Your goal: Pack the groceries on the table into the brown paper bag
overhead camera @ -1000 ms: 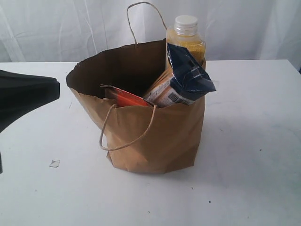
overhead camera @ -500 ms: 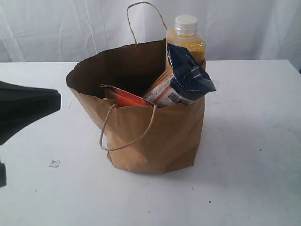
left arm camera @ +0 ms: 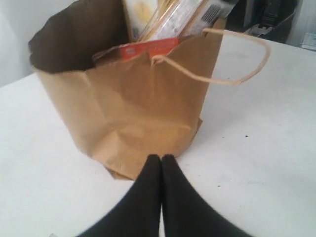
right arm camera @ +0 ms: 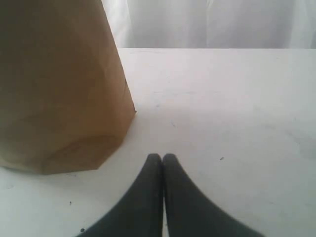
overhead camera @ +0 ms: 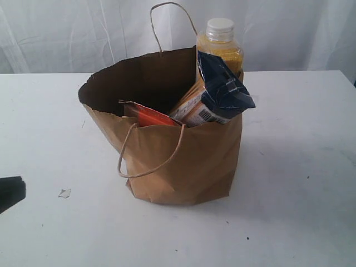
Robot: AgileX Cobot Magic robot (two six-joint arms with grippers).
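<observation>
The brown paper bag (overhead camera: 178, 156) stands upright in the middle of the white table (overhead camera: 300, 167). Sticking out of its top are the yellow-grain bottle with a white cap (overhead camera: 219, 41), the navy-cream packet (overhead camera: 214, 94) and the orange-labelled brown pouch (overhead camera: 150, 115). A red packet shows inside the front rim. My left gripper (left arm camera: 161, 158) is shut and empty, a little in front of the bag (left arm camera: 133, 103); only a dark tip of it (overhead camera: 10, 192) shows at the exterior view's left edge. My right gripper (right arm camera: 162, 156) is shut and empty beside the bag's side (right arm camera: 59, 84); the exterior view does not show it.
A small scrap of torn material (overhead camera: 64, 193) lies on the table left of the bag. One twisted handle (overhead camera: 147, 161) hangs down the bag's front, the other (overhead camera: 167, 16) stands up at the back. A white curtain (overhead camera: 67, 33) hangs behind the table.
The left arm has pulled back and down toward the left edge of the exterior view; only a small tip remains. The bag and its contents have not moved.
</observation>
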